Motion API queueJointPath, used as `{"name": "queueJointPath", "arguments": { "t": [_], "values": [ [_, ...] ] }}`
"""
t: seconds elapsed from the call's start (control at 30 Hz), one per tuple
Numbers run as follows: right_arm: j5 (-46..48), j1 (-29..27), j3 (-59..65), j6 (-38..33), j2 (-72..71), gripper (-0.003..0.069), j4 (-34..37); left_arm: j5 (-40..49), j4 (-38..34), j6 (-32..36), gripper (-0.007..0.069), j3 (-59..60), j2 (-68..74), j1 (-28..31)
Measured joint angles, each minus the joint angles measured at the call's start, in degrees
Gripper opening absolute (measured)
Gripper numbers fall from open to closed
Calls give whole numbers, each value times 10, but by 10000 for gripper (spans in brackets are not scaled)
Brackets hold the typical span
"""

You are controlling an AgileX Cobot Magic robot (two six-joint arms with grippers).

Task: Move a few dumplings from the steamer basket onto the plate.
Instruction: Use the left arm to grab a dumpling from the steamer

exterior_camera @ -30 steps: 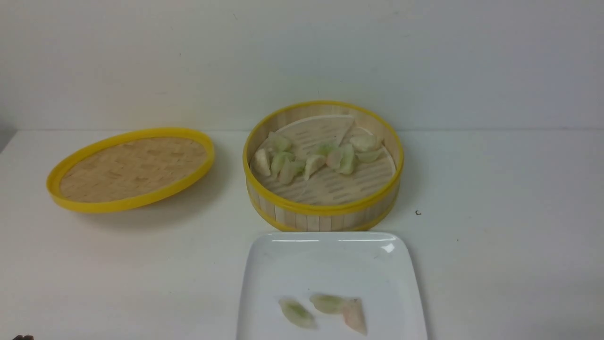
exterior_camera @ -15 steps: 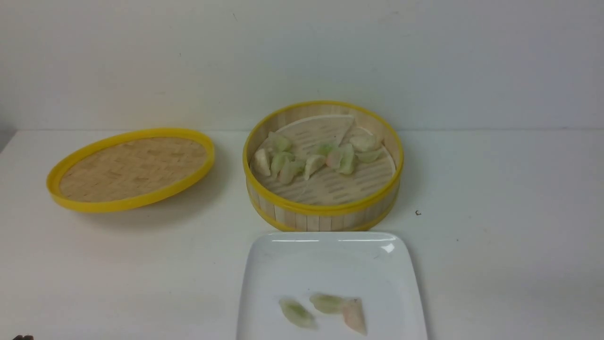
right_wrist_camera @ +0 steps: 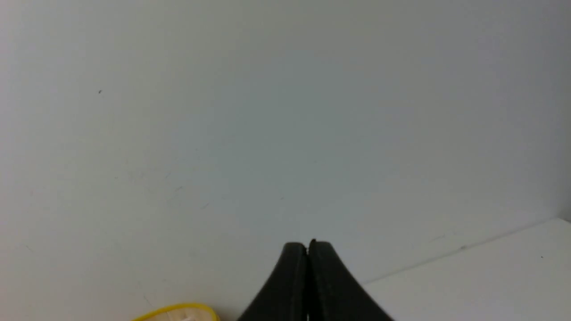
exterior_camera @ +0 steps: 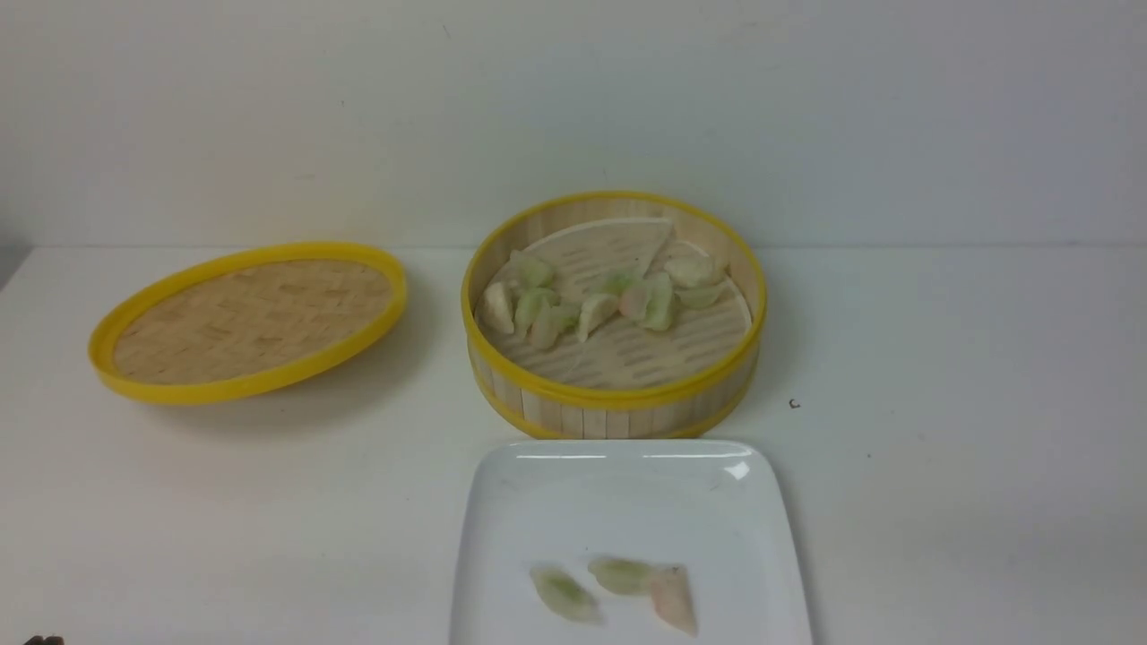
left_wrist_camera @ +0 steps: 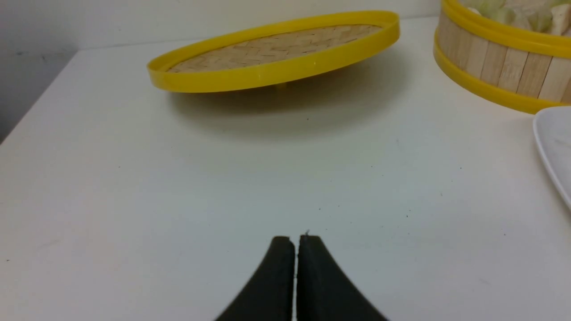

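Both your pincers are closed with nothing between the tips: the left gripper sits well back on the near left, the right gripper is clear of everything too. The basket stands at the far middle, the plate just on its near side, and the lid lies tilted on the far left. Most dumplings are in the basket, bunched towards its left and middle; three more lie on the plate.

With three across, the job may already count as done, and the step in hand looks like resting clear. If so, keep both arms where they are. If you want another, open the right pincer above the rim, come straight down on the pale one at the basket's right, and pinch lightly, since the skins look soft and may stick to a neighbour. Set it on the far part of the plate, where there is room.

Against the earlier front view, you have nothing new to track: basket, plate, lid and dumplings all lie as they did.
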Motion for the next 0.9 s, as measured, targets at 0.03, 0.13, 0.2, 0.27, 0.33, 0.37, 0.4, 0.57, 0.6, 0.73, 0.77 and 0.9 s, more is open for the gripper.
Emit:
{"name": "queueJointPath", "arguments": {
  "t": [0.03,0.13,0.2,0.27,0.33,0.37,0.4,0.57,0.6,0.73,0.77,0.9],
  "values": [
    [0,0,0,4,0,-15,1,0,1,0,-6,0,0,0],
    [0,0,0,9,0,-15,2,-1,1,0,-6,0,0,0],
    [6,0,0,11,0,-15,2,-16,-12,-6,-6,1,0,0],
    [19,0,0,11,0,-15,2,-46,-41,-21,-6,1,0,0],
    [52,0,-1,12,0,-15,2,-115,-94,-39,-6,1,0,0],
    [61,0,-2,12,0,-15,2,-121,-97,-41,-6,1,0,0],
    [100,0,-17,14,1,-15,2,-184,-130,-49,-6,1,0,0],
    [201,0,-107,13,60,-15,2,-335,-202,-81,-6,-2,0,0],
    [225,0,-133,9,87,-15,2,-337,-212,-85,-6,-10,1,0],
    [367,0,-263,-49,242,-15,0,-211,-215,-70,-6,-124,91,0],
    [384,0,-278,-53,259,-15,0,-202,-215,-66,-6,-132,99,0],
    [553,0,-406,-130,409,-15,11,21,-206,-25,-6,-288,297,0]
  ]
}}
